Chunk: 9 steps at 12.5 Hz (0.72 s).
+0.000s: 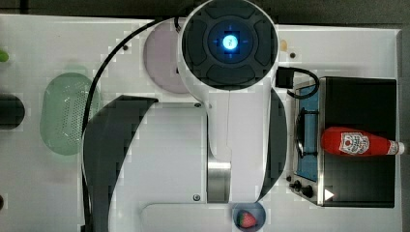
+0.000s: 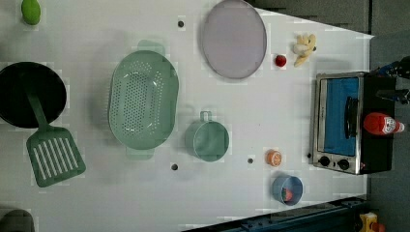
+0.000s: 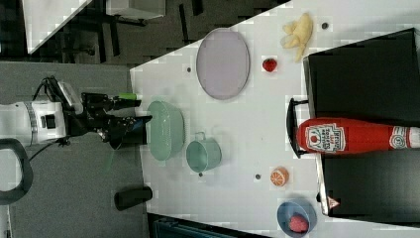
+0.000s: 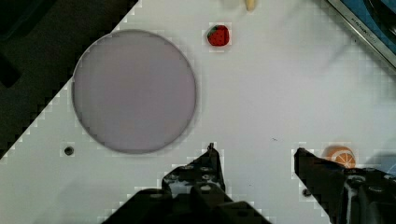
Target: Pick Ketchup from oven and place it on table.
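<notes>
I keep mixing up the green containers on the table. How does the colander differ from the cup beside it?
The colander is a wide oval, while the cup is small and round. The colander is full of holes; the cup's walls look solid. The colander has a tab handle at each end, the cup a single loop handle. Both are pale green, open side up on the table, and empty.
</notes>
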Each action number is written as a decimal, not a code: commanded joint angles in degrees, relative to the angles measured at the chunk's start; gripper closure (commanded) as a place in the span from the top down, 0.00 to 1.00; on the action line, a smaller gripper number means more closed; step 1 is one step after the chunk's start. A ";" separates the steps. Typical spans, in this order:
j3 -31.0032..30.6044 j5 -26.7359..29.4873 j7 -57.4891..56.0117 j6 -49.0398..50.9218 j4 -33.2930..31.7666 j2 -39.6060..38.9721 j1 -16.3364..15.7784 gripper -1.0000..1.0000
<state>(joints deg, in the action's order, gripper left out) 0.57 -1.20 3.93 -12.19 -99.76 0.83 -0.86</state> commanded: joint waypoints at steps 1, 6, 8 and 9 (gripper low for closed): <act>3.12 -1.45 -7.65 8.53 -11.82 18.08 1.57 0.92; 9.25 -1.57 -7.65 3.90 -11.71 14.92 3.29 1.00; 13.81 -1.58 -7.96 -0.52 -11.69 12.94 3.96 1.00; 15.89 -1.58 -8.01 -2.32 -11.68 11.94 4.13 1.00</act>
<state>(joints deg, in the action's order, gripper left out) 15.51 -2.94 -1.74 -13.60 -110.28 14.11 2.93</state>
